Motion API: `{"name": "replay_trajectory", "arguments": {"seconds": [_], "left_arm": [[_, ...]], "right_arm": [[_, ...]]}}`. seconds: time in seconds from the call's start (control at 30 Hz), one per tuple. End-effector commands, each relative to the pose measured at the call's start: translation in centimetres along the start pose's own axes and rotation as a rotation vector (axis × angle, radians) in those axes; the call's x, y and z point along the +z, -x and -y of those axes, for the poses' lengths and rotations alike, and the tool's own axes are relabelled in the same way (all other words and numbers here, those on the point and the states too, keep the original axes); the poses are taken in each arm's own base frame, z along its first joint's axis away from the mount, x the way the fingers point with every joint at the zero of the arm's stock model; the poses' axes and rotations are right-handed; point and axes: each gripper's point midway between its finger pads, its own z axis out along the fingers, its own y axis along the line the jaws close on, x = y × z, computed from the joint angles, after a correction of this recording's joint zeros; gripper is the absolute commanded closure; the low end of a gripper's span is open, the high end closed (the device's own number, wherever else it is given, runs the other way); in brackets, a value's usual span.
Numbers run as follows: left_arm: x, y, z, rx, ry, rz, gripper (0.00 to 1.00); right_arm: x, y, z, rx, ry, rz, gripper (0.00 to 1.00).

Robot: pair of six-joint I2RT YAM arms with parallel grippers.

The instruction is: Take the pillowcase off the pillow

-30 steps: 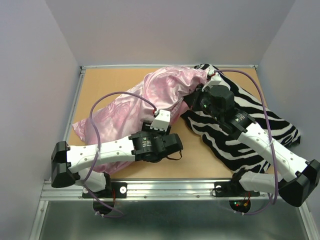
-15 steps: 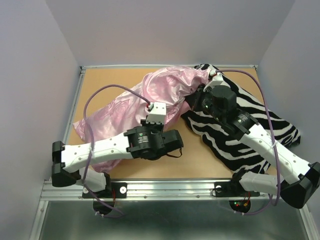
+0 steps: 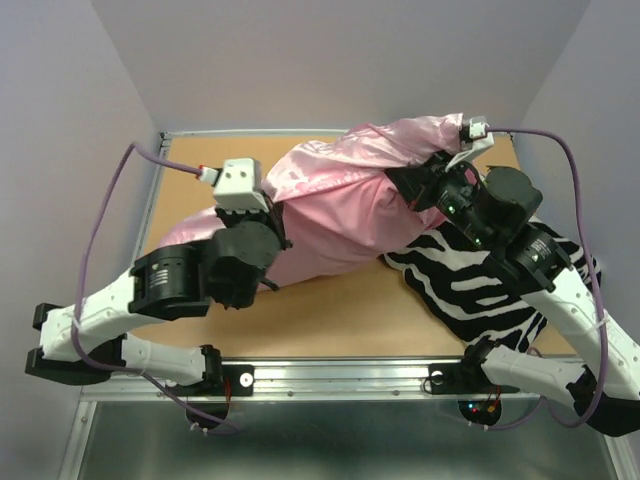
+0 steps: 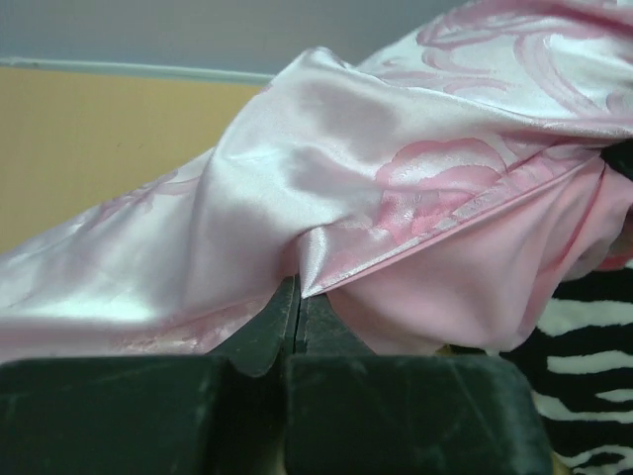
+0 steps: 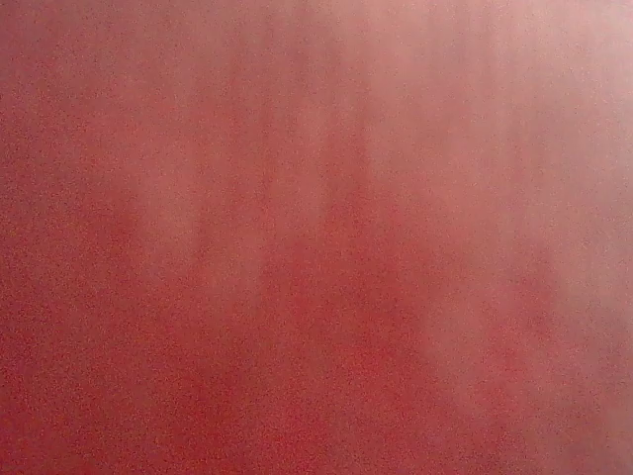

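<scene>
The pillowcase (image 3: 340, 215) hangs stretched above the table (image 3: 340, 315), drawn between the two arms, its shiny rose-patterned side uppermost and its plain pink inner side showing below. The pillow itself is out of it; the pink cloth is empty. The left gripper (image 4: 295, 302) is clenched on a folded edge of the pillowcase, the satin pinched between its dark fingers (image 4: 259, 332). The right gripper (image 3: 425, 185) is buried in the cloth at the raised right end, clamped tight, apparently on the fabric; its wrist view shows only reddish-pink blur. The zebra pillow (image 3: 470, 295) lies beneath the right arm, on the table's right side
</scene>
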Motion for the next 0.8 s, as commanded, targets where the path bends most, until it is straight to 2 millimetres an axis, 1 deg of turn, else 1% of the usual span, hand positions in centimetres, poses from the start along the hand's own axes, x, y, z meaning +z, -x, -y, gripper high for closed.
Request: {"name": "replay_trajectory", "arguments": {"seconds": [0.0, 0.03, 0.07, 0.1, 0.13, 0.17, 0.2, 0.23, 0.27, 0.3, 0.33, 0.37, 0.4, 0.43, 0.47, 0.5, 0.53, 0.57, 0.6, 0.63, 0.67, 0.7, 0.73, 0.77], "left_arm": [[-1.3, 10.0, -5.7, -0.209, 0.072, 0.25, 1.0], [-0.9, 10.6, -5.1, -0.186, 0.019, 0.275, 1.0], [0.1, 11.5, -7.1, -0.176, 0.083, 0.313, 1.0], [1.2, 11.4, -5.3, -0.136, -0.017, 0.298, 1.0], [2.3, 11.3, -4.8, -0.093, -0.043, 0.273, 1.0], [6.0, 10.0, -5.1, -0.038, 0.012, 0.226, 1.0], [7.8, 8.8, -4.3, -0.015, -0.012, 0.179, 1.0], [9.4, 7.5, -3.4, 0.003, -0.048, 0.136, 1.0], [11.5, 5.9, -3.3, 0.014, -0.046, 0.115, 1.0], [13.3, 4.4, -3.3, 0.015, -0.054, 0.086, 1.0], [15.7, 2.3, -4.7, 0.004, -0.084, 0.032, 1.0], [17.4, 2.0, -4.8, -0.038, -0.111, 0.035, 1.0], [18.8, 1.4, -6.2, -0.059, -0.125, 0.008, 1.0], [19.8, 0.6, -6.6, -0.066, -0.124, -0.013, 1.0], [21.4, -0.7, -7.1, -0.066, -0.109, -0.047, 1.0], [22.1, -1.2, -7.1, -0.075, -0.118, -0.064, 1.0], [22.8, -0.8, -7.5, -0.079, -0.116, -0.062, 1.0], [23.4, -1.1, -7.6, -0.078, -0.114, -0.073, 1.0], [24.8, -2.2, -7.7, -0.076, -0.103, -0.106, 1.0], [25.3, -1.4, -7.5, -0.085, -0.108, -0.099, 1.0], [25.9, -1.5, -7.6, -0.085, -0.103, -0.105, 1.0], [27.0, -2.4, -7.7, -0.08, -0.094, -0.134, 1.0], [27.4, -2.6, -7.1, -0.084, -0.119, -0.145, 1.0], [28.3, -2.7, -6.9, -0.082, -0.123, -0.154, 1.0]], "right_arm": [[-1.3, 9.0, -2.4, 0.01, 0.051, 0.231, 0.99], [-0.2, 8.2, -2.6, 0.02, 0.057, 0.201, 0.99], [0.4, 7.7, -2.8, 0.024, 0.068, 0.18, 1.0], [1.1, 7.0, -2.8, 0.036, 0.067, 0.16, 0.99], [2.2, 5.7, -2.5, 0.036, 0.049, 0.123, 0.99], [2.9, 4.8, -2.1, 0.038, 0.034, 0.104, 0.99], [3.4, 4.0, -1.8, 0.038, 0.024, 0.087, 1.0], [4.1, 2.6, -1.2, 0.039, -0.001, 0.058, 0.99], [4.6, 1.8, -0.7, 0.039, -0.024, 0.043, 0.99], [5.5, 0.5, 0.3, 0.034, -0.07, 0.019, 0.99], [6.0, -1.0, 1.2, 0.024, -0.104, -0.012, 0.99], [6.8, -2.4, 2.2, 0.017, -0.149, -0.041, 1.0], [7.3, -3.4, 2.7, 0.01, -0.172, -0.064, 0.99], [7.7, -4.3, 3.2, 0.007, -0.193, -0.084, 1.0], [7.9, -5.5, 4.2, 0.001, -0.232, -0.109, 0.99], [8.5, -6.9, 4.8, -0.001, -0.255, -0.137, 0.99], [8.7, -7.7, 5.2, -0.003, -0.273, -0.153, 0.98], [8.9, -8.5, 5.6, -0.006, -0.287, -0.169, 0.93], [9.1, -8.9, 6.0, -0.009, -0.309, -0.177, 0.89], [9.5, -9.9, 6.5, -0.012, -0.329, -0.199, 0.79], [9.7, -10.1, 6.7, -0.016, -0.341, -0.205, 0.74], [10.1, -9.6, 6.8, -0.021, -0.352, -0.194, 0.66], [10.4, -9.7, 6.9, -0.025, -0.359, -0.199, 0.59], [10.8, -10.0, 7.1, -0.032, -0.367, -0.211, 0.46]]}}
